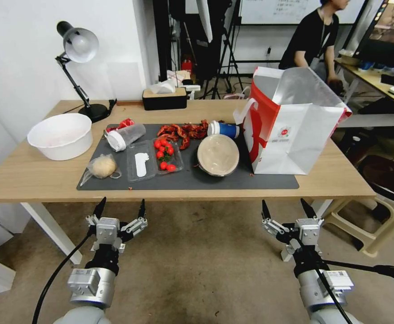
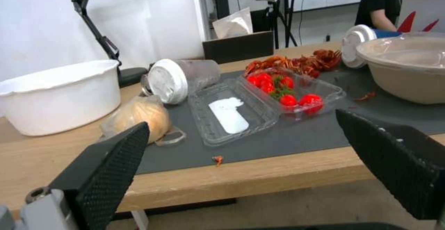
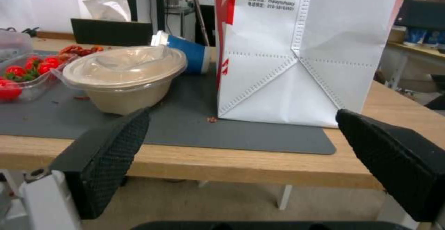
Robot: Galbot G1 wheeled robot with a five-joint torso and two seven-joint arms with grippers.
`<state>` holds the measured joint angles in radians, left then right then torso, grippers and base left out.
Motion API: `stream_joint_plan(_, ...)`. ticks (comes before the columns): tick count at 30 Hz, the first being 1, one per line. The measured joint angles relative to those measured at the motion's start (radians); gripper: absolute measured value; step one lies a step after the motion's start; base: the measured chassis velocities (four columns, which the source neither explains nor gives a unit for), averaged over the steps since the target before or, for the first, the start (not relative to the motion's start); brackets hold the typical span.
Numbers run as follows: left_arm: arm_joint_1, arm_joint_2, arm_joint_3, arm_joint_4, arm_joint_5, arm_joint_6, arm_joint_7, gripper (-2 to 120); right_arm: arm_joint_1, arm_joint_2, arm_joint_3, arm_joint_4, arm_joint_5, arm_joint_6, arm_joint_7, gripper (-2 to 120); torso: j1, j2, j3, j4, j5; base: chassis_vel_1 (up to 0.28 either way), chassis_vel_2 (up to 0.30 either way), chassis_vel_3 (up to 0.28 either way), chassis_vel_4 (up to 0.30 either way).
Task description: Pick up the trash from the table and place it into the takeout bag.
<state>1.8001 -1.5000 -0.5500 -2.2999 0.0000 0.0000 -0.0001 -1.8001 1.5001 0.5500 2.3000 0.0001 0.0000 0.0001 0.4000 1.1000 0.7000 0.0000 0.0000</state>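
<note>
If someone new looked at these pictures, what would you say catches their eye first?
Probably the large white paper takeout bag with red side panels, upright at the right end of the dark grey mat. Next, the round beige lidded bowl beside it and bright red tomatoes in a clear plastic tray. Both grippers, left and right, hang open before the table edge.

A light-wood table (image 1: 35, 180) carries a dark grey mat (image 1: 233, 180). On the mat stand a white takeout bag (image 1: 296, 135) with red side panels, a small red logo and silvery lining, a beige lidded bowl (image 1: 218, 155), a blue cup (image 1: 224, 129) with a white lid, and a clear tray of red tomatoes (image 1: 164, 153). The gripper fingers (image 2: 111, 167) are black with a fine cross-hatch pattern.
</note>
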Motion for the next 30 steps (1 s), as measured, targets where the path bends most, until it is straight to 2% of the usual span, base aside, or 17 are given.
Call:
stream_joint_plan(17, -0.003, 0.003, 0.001, -0.002, -0.008, 0.007, -0.004, 100, 0.001, 0.001, 0.001, 0.001, 0.0, -0.009, -0.006, 100, 0.0, 0.0, 0.0, 0.0, 0.0, 0.0, 0.0, 0.0, 0.0)
stream_joint_plan(19, -0.017, 0.02, 0.01, -0.02, -0.049, 0.046, -0.031, 100, 0.011, 0.014, 0.016, 0.021, -0.008, -0.058, -0.042, 100, 0.0, 0.0, 0.0, 0.0001, 0.0, 0.0, 0.0, 0.0, 0.0)
stream_joint_plan(21, -0.045, 0.052, 0.027, -0.055, -0.127, 0.123, -0.083, 100, 0.031, 0.038, 0.044, 0.059, -0.026, -0.155, -0.111, 100, 0.0, 0.0, 0.0, -0.0001, -0.0001, 0.0, 0.0, 0.0, 0.0)
stream_joint_plan(23, -0.05, 0.058, 0.03, -0.061, -0.14, 0.136, -0.092, 100, 0.034, 0.043, 0.049, 0.066, -0.029, -0.17, -0.123, 100, 0.0, 0.0, 0.0, -0.0001, -0.0002, 0.0, 0.0, 0.0, 0.0)
stream_joint_plan(24, -0.073, 0.085, 0.044, -0.091, -0.207, 0.201, -0.137, 100, 0.047, 0.055, 0.066, 0.089, -0.035, -0.224, -0.169, 100, 0.0, 0.0, 0.0, 0.0, -0.0002, 0.0, 0.0, 0.0, 0.0)
stream_joint_plan(25, -0.087, 0.101, 0.053, -0.109, -0.246, 0.24, -0.163, 100, 0.051, 0.058, 0.072, 0.093, -0.035, -0.239, -0.185, 100, 0.0, 0.0, 0.0, 0.0, -0.0002, 0.0, 0.0, 0.0, 0.0)
stream_joint_plan(27, -0.096, 0.113, 0.059, -0.121, -0.274, 0.267, -0.182, 100, 0.052, 0.058, 0.073, 0.094, -0.034, -0.242, -0.189, 100, 0.0, 0.0, 0.0, 0.0, 0.0, 0.0, 0.0, 0.0, 0.0)
stream_joint_plan(29, -0.128, 0.15, 0.079, -0.161, -0.363, 0.355, -0.241, 100, 0.053, 0.058, 0.075, 0.095, -0.033, -0.247, -0.192, 100, 0.0, 0.0, 0.0, 0.0, 0.0, 0.0, 0.0, 0.0, 0.0)
stream_joint_plan(30, -0.128, 0.15, 0.079, -0.161, -0.363, 0.355, -0.241, 100, 0.053, 0.058, 0.075, 0.095, -0.033, -0.247, -0.192, 100, 0.0, 0.0, 0.0, 0.0, 0.0, 0.0, 0.0, 0.0, 0.0)
